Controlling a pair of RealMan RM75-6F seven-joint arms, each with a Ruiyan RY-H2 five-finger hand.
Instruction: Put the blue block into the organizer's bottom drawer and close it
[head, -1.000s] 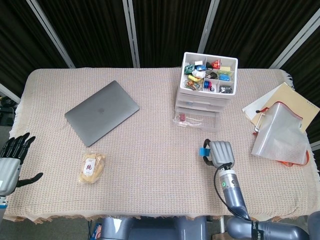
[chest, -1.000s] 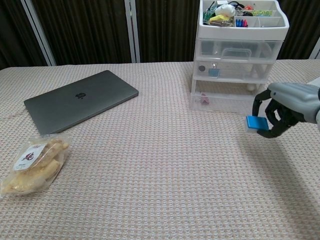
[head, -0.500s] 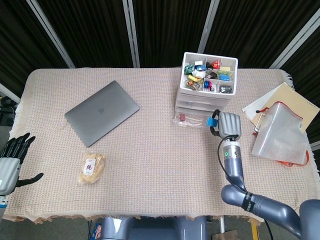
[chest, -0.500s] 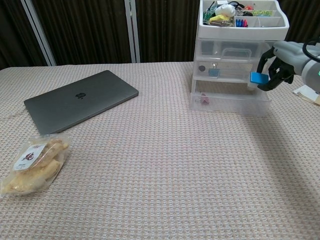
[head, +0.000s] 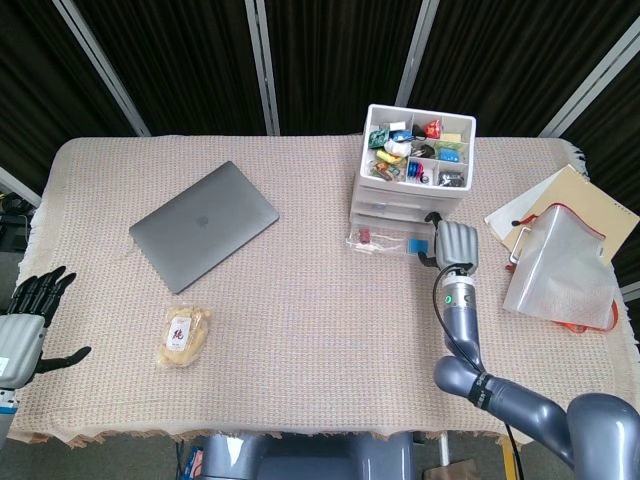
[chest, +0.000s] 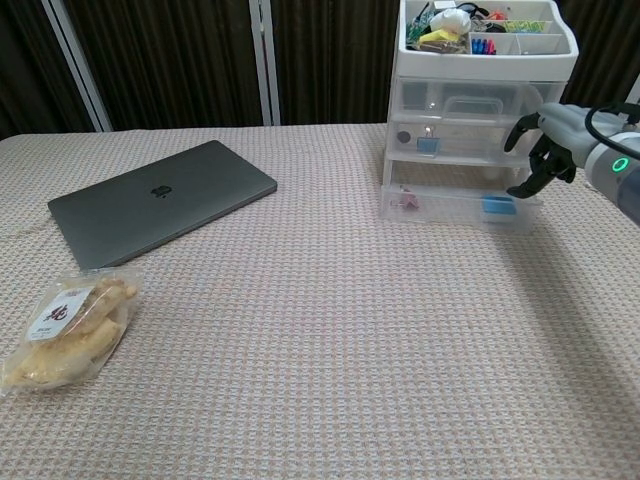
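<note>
Hard to make out through the clear plastic of the organizer: only blurred shapes in the two upper drawers, and a small red-pink piece at the left end of the pulled-out bottom drawer. Plainly visible inside that drawer, toward its right end: the blue block, lying free and touched by nothing. Just right of the organizer, above the drawer's right end, the right hand, released and empty, fingers loosely curved downward and apart; forearm cut off by the frame edge in the chest view. Far to the left of the organizer, over the table's left edge, the left hand, fingers spread and holding nothing, seen in the head view alone and partly cropped. On top of the organizer, an open tray of small colourful items too tiny to identify. Left of the organizer, a closed grey laptop, and nearer the front edge a clear bag of snacks. Right of the organizer, a tan folder under a translucent zip pouch. Underneath everything, a beige woven tablecloth; behind the table, black curtains with pale metal frame bars.
</note>
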